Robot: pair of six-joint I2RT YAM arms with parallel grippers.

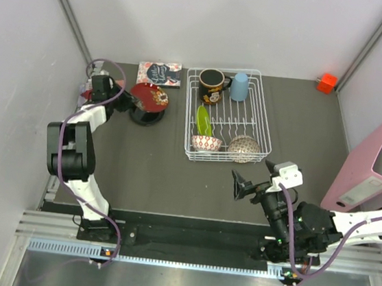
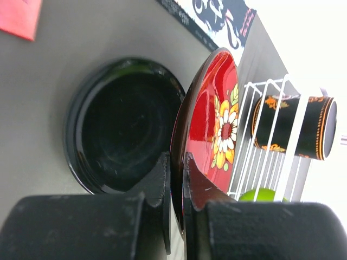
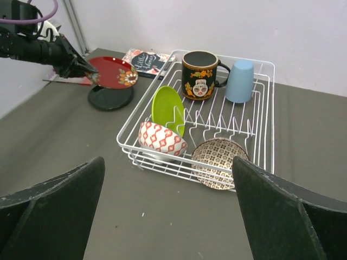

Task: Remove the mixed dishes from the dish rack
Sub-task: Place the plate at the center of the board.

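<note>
Here the left claw [image 2: 176, 162] is clamped on the rim of the red floral plate [image 2: 217, 124], with one finger against each face. The plate is tilted and reaches out past the fingertips, over a black dish [image 2: 119, 135] that sits on the dark surface [image 1: 172, 189] just below this claw. Whether plate and dish touch cannot be told. A printed card [image 1: 159, 73] lies flat on the surface a little beyond the claw. The white wire dish rack [image 1: 264, 117] stands farther out past the plate's free edge, apart from it.

The right claw [image 1: 240, 187] hovers above the surface with its fingers spread wide and nothing between them, aimed at the rack's near end. Closest ahead of it, inside the rack, a red-and-white patterned bowl [image 3: 162, 142] leans to its left and a beige patterned bowl [image 3: 218, 161] leans to its right. Just behind the red-and-white bowl, the lime-green plate [image 3: 167, 108] stands on edge among the prongs. At the rack's end farthest from this claw, the black cartoon mug [image 3: 199, 75] stands mouth up, its handle turned toward the pale blue cup [image 3: 239, 81] just beside it. A pink binder [image 1: 371, 163] stands well off to this claw's right.
</note>
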